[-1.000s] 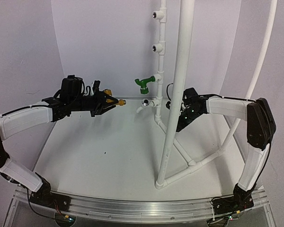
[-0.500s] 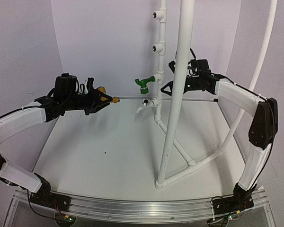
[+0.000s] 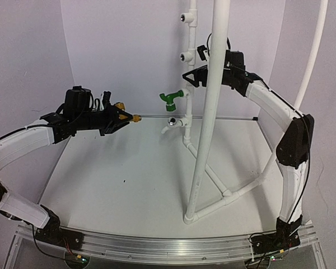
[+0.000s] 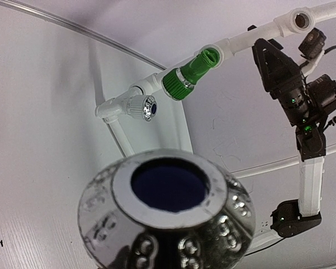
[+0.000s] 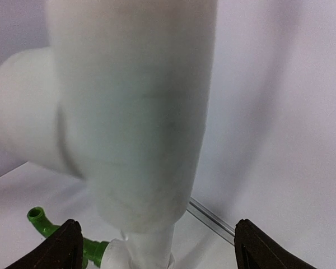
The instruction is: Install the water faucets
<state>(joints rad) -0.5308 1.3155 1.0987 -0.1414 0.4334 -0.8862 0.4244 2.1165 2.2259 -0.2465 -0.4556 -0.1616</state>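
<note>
My left gripper (image 3: pixel 122 116) is shut on a brass-gold water faucet (image 3: pixel 135 117), held level above the table's left side with its threaded end toward the pipe stand. In the left wrist view the faucet's shiny round knob (image 4: pixel 165 216) fills the foreground and hides the fingers. A green faucet (image 3: pixel 171 100) (image 4: pixel 190 75) sits screwed into the thin upright pipe (image 3: pixel 189 73). My right gripper (image 3: pixel 191 75) is raised beside that pipe, just under an open tee fitting (image 3: pixel 186 56). It is open, its fingertips (image 5: pixel 64 246) on either side of the white pipe (image 5: pixel 134 112), not touching it.
A small chrome-knobbed tap (image 3: pixel 169 124) (image 4: pixel 143 107) sits on the pipe below the green faucet. Another tee (image 3: pixel 185 17) is higher up. A thick white upright pipe (image 3: pixel 210 112) stands in front of the right arm, with angled pipes (image 3: pixel 241 190) along the table.
The right arm has swung up from low beside the stand to just under the lower open tee, its jaws opening wider. The left arm rose slightly with the brass faucet, then held still.
</note>
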